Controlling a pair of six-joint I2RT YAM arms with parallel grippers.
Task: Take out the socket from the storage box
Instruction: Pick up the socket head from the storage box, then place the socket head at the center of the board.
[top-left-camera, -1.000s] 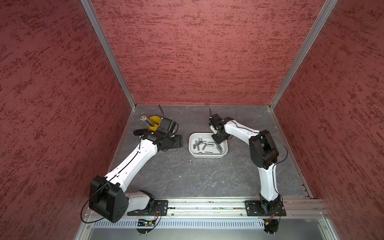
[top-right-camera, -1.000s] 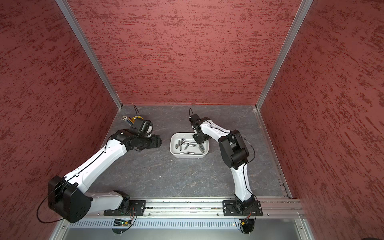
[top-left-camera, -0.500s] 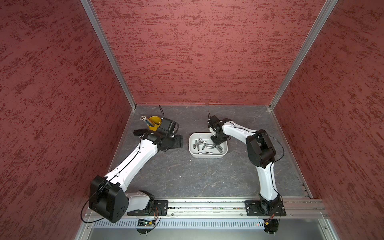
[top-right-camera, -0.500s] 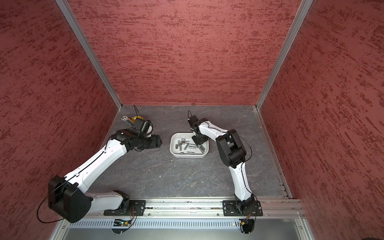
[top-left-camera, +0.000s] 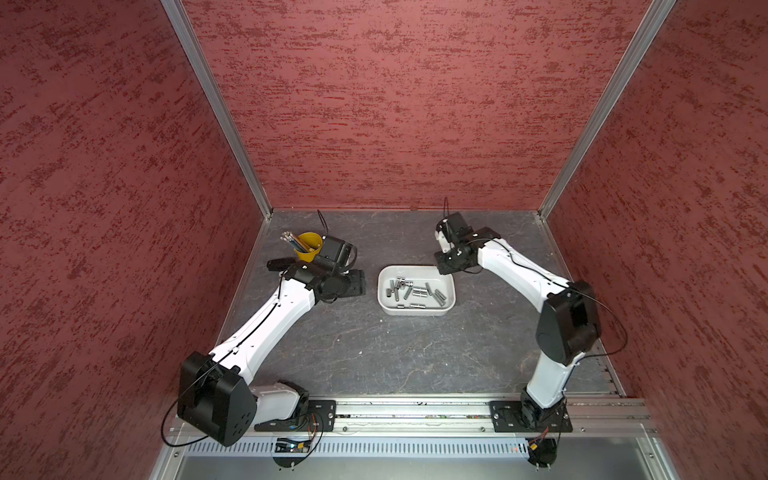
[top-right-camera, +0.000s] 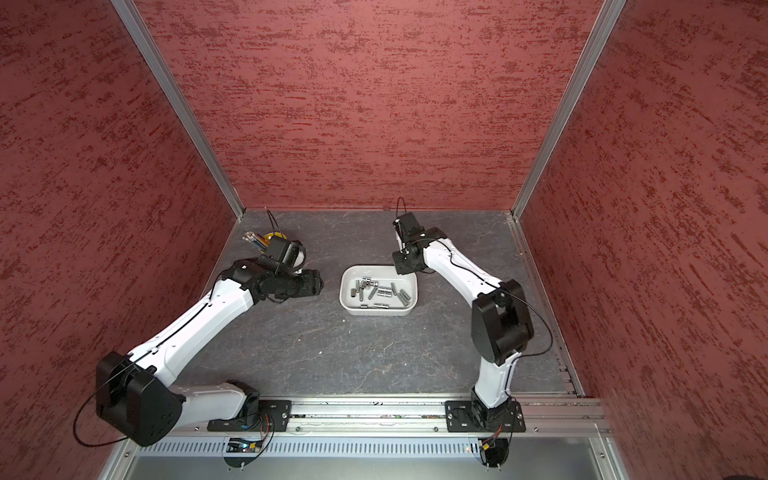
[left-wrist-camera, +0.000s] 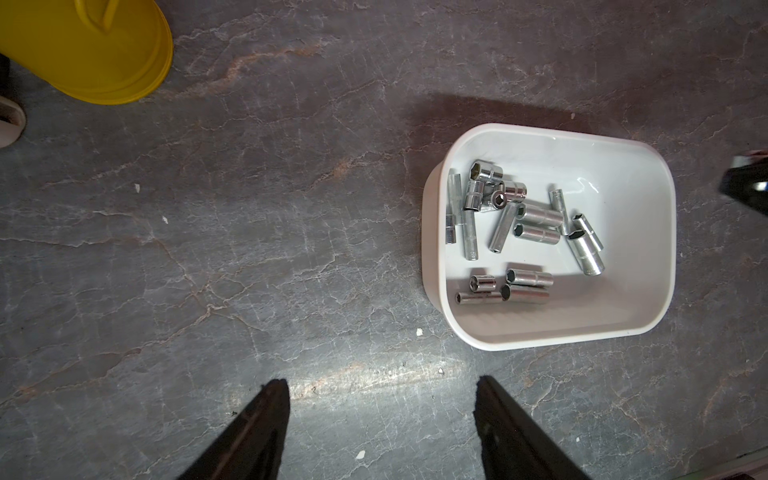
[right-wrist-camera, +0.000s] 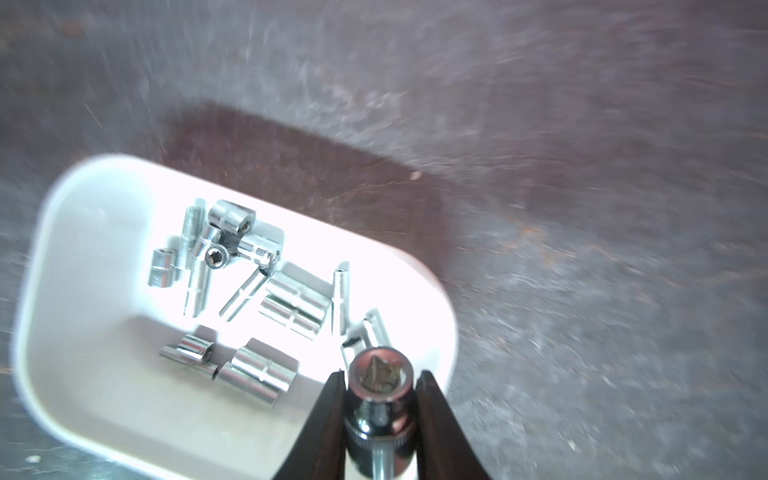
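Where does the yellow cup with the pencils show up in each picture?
Top view: yellow cup near the back left corner, just behind the left arm.
Top view: in that corner too, mostly hidden by that arm's wrist.
Left wrist: cut off at the picture's edge.
Right wrist: not in it.
Shared landmark: the white storage box, seen in all four.

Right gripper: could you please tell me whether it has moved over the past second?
Yes. The right gripper, shut on a socket, dipped into the storage box and has risen back towards the box's far right corner.
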